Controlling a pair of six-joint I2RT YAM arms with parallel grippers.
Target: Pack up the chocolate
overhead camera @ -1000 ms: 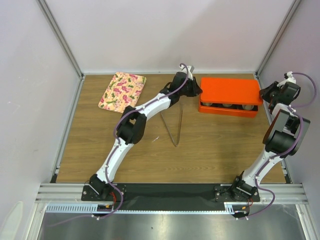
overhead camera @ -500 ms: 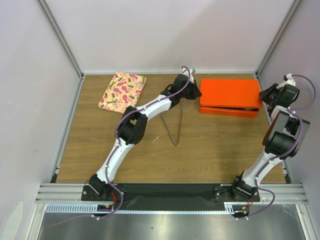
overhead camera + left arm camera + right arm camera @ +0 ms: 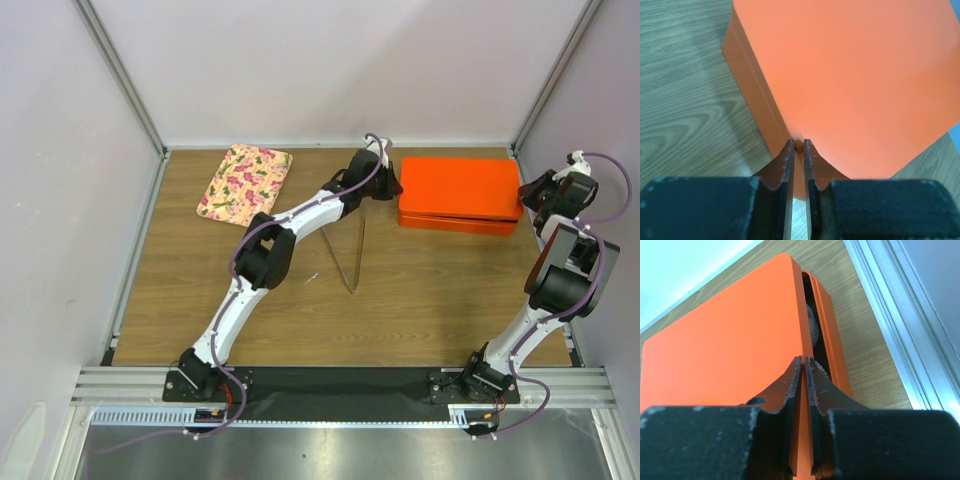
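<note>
The orange box [image 3: 455, 222] stands at the back right of the table with its orange lid [image 3: 460, 182] lying almost flat on it. My left gripper [image 3: 388, 185] is shut on the lid's left edge [image 3: 799, 145]. My right gripper [image 3: 528, 192] is shut on the lid's right edge [image 3: 804, 360]. In the right wrist view a narrow gap remains between the lid [image 3: 725, 350] and the box wall [image 3: 832, 330], and a white fluted paper cup [image 3: 812, 327] shows inside it. The chocolate is hidden inside the box.
A floral-patterned pad [image 3: 245, 180] lies at the back left. Thin metal tongs [image 3: 345, 255] lie in a V shape mid-table, with a small white scrap [image 3: 311, 278] beside them. The aluminium frame rail [image 3: 890, 315] runs close behind the box's right end.
Both grippers have lowered the lid onto the box. The front opening that showed the cups one second ago is now covered.
</note>
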